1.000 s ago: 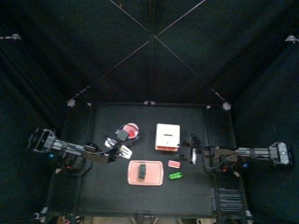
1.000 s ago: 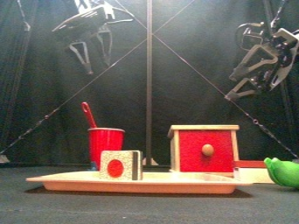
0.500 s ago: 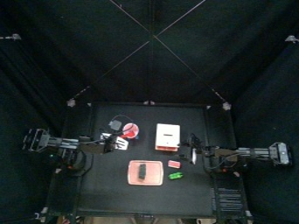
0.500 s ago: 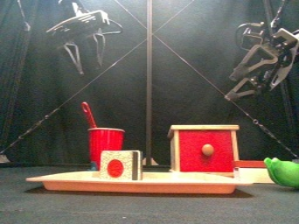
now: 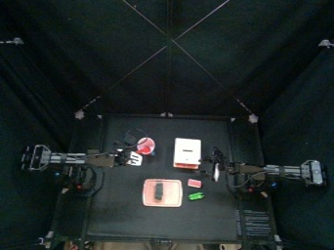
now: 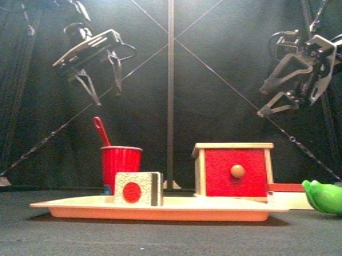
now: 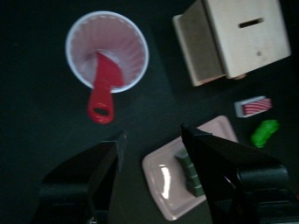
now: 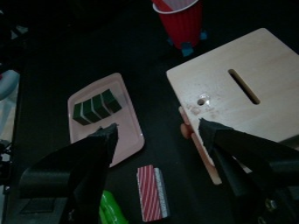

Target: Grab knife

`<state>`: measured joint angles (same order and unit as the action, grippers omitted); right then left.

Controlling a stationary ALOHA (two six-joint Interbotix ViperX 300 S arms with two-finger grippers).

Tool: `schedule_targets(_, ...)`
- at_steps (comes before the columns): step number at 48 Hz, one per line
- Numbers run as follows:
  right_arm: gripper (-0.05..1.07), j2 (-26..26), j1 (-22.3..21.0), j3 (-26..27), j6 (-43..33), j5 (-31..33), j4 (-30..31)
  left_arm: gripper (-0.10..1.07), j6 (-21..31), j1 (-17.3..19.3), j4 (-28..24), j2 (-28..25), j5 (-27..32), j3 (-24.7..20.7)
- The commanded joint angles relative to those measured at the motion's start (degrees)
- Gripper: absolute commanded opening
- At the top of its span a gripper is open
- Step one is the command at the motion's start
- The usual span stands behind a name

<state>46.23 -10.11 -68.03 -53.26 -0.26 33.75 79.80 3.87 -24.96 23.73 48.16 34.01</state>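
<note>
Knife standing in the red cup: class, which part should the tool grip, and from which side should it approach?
Grip the knife by its red handle, the only part clear of the red cup; the blade is hidden inside. The handle leans up over the rim, so come from above with the open left tool, jaws either side of it.

Right claw [image 8: 158, 144] hangs wide open above the dark worktop [image 8: 70, 61]. Beyond it sits a wooden box [image 8: 251, 83] with a slot on top, a red cup [image 8: 181, 19], a pink tray [image 8: 105, 114] carrying a dark block [image 8: 96, 107], and a striped red card [image 8: 153, 191] beside something green [image 8: 112, 210].
</note>
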Motion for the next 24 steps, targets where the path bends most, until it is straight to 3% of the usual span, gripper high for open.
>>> schedule_targets(1, 1.02, -0.2, -0.3, 0.4, 0.0, -0.2, -0.5, 0.89, -0.1, 2.1, 0.3, 3.0, -4.8, 2.5)
schedule_targets(12, 1.02, -0.2, -0.3, 0.3, 0.0, -0.2, -0.7, 0.89, 0.8, 5.1, -1.3, 10.2, -4.9, 8.3)
schedule_targets(24, 1.02, -0.2, -0.4, 0.4, 0.0, -0.2, -0.6, 0.89, 5.9, 5.9, 1.9, 11.8, -7.6, 11.9)
